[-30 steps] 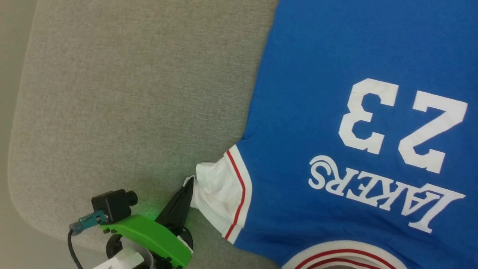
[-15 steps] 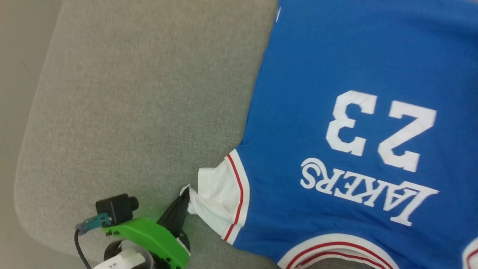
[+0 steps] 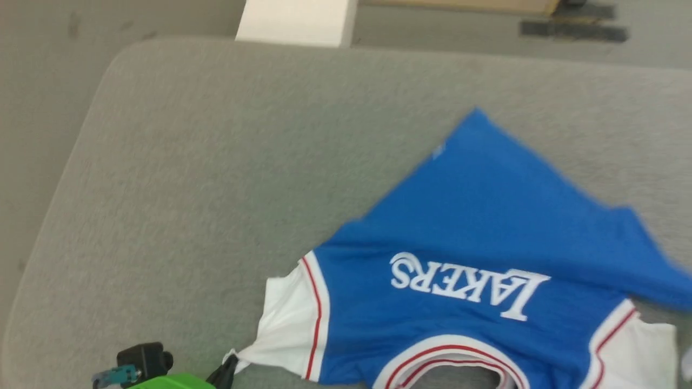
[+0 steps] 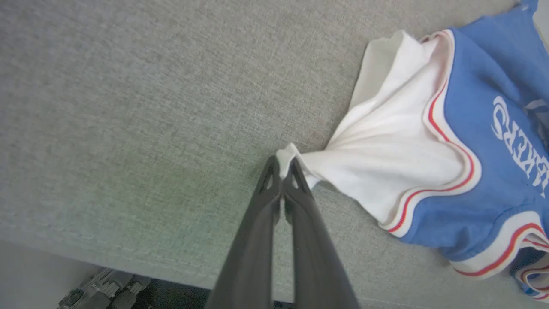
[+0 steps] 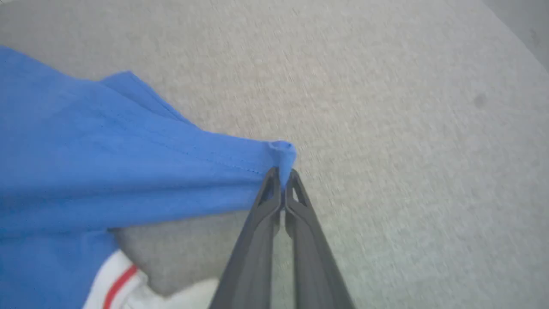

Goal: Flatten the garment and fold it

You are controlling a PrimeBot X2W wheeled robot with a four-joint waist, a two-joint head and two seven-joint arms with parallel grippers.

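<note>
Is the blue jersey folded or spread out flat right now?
Partly folded: the jersey has its blue lower part doubled over toward the LAKERS lettering.

White "LAKERS" stands on the blue garment [image 3: 476,216], upside down in the head view. The left wrist view shows part of it sideways

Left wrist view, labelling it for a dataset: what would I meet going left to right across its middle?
Bare grey woven table surface → dark two-fingered left tool, shut → white sleeve it pinches → red-striped white trim → royal-blue garment body with white lettering.
</note>
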